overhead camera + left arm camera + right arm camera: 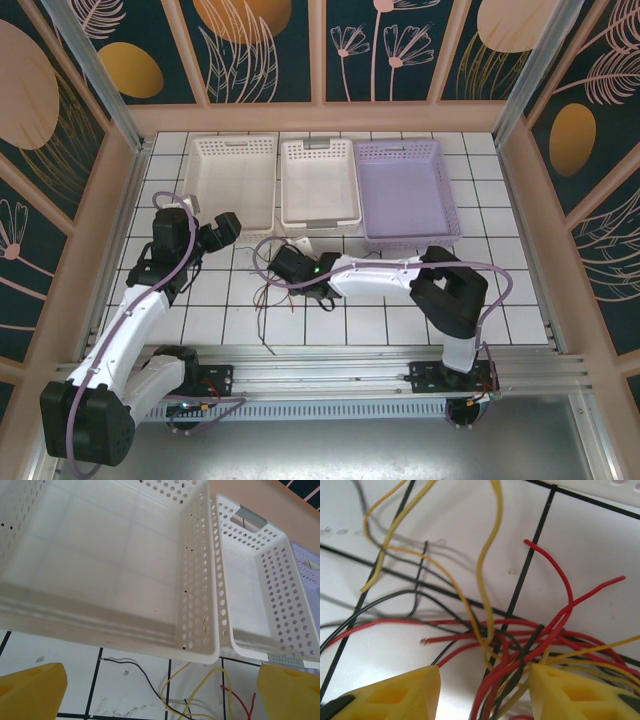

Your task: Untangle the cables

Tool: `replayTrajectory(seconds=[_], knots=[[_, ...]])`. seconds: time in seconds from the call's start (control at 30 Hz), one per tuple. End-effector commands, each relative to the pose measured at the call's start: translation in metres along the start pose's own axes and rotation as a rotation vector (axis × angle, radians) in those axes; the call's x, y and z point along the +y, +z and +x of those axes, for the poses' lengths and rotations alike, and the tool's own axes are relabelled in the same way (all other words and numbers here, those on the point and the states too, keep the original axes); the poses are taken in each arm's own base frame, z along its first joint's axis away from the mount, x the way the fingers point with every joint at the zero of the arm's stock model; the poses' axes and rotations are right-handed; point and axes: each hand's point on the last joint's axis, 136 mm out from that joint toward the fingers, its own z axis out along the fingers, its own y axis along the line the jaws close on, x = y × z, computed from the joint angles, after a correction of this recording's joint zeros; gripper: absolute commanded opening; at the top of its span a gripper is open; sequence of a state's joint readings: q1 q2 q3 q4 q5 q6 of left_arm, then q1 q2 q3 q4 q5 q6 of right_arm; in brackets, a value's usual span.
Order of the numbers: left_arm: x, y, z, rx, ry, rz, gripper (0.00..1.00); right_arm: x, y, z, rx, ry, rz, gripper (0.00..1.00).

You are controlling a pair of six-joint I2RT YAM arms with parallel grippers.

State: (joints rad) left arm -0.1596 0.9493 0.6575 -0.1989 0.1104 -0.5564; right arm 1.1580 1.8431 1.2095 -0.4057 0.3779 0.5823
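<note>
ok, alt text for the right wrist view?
Close up, a tangle of thin red, black and yellow cables lies on a white table with black grid lines. The right pincer is open at the bottom edge, and the thickest bunch of wires runs between its two yellow fingertips.

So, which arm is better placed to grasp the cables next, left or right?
Right. The right claw is open just over the tangled cables, with strands between its jaws. The left claw is open facing a white basket, with only a few cable ends in front of it.
</note>
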Motion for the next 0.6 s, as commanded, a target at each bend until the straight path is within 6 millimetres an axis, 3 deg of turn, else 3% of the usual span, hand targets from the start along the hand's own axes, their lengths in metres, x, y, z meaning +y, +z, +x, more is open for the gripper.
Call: replayTrajectory(seconds=[0.0,0.1,0.27,0.57], knots=[[-0.006,-0.005,-0.01,-0.02,0.029,-0.001,0.97,0.0,-0.033,-0.014,-0.035,0.018,0.001,0.53],[-0.006,-0.005,-0.01,-0.02,0.032,-0.002,0.97,0.001,-0.031,-0.006,-0.009,0.017,0.003,0.53],[-0.004,-0.006,-0.011,-0.023,0.043,-0.011,0.97,-0.006,-0.012,0.016,0.045,0.018,0.036,0.52],[-0.001,-0.007,-0.01,-0.019,0.069,-0.032,0.97,-0.015,0.013,0.022,0.089,0.017,0.092,0.44]])
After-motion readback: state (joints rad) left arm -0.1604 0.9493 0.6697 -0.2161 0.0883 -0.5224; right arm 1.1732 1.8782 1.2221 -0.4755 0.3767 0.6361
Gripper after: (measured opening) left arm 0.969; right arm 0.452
